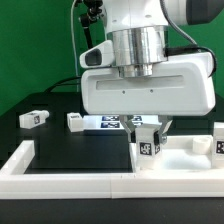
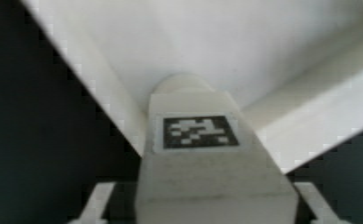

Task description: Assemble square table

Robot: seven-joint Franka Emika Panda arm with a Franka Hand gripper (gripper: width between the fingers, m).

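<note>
The hand point(image 1: 148, 126) has a smooth white plastic shell with a soft sheen, and the collar point(image 1: 135, 45) above it looks like brushed silvery metal. The leg block point(image 1: 148, 141) clasped in the hand is smooth matt white plastic, and its tag point(image 2: 199, 131) is flat black-and-white print. The counter point(image 1: 75, 147) below the hand is matt black. The square slab point(image 1: 186, 160) beside the hand is smooth white plastic, as is the border wall point(image 1: 60, 182). The backdrop point(image 1: 35, 50) behind the hand looks like matt green cloth.

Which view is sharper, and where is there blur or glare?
Exterior view: evenly lit, fairly sharp, the tag on the short white plastic leg block is distinct. Wrist view: soft and blurred, the same leg block looms close, its tag fuzzy; no strong glare.
</note>
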